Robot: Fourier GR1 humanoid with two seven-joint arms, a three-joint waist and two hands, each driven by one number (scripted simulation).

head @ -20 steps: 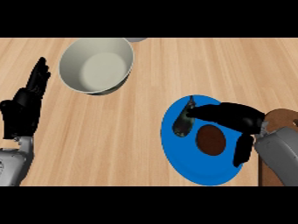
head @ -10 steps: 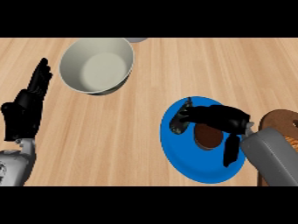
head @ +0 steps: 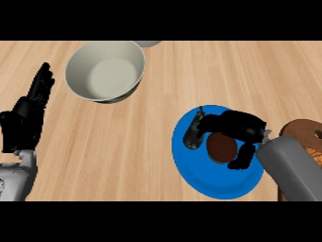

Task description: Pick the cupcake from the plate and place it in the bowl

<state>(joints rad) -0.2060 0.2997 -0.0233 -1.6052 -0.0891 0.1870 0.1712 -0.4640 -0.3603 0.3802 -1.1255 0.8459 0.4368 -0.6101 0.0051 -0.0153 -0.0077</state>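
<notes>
Around: bowl [head: 106,72] upper left; brown board [head: 315,142] by plate [head: 212,182].
My R hand [head: 234,126]: fingers curled round cupcake [head: 221,146] on plate.
My L hand [head: 25,118]: open, resting at left.

Right robot hand [head: 234,126] curls around the cupcake [head: 221,147] on the blue plate [head: 195,171].

One bowl [head: 106,71] at 11 o'clock, one blue plate [head: 191,165] at 4 o'clock, one brown cupcake [head: 221,146] on it. One wooden board [head: 309,133] at 3 o'clock edge, one grey object [head: 148,43] at 12, mostly cut off. Two hands: left hand [head: 25,116] at 9 o'clock, right hand [head: 236,125] over the plate.
</notes>
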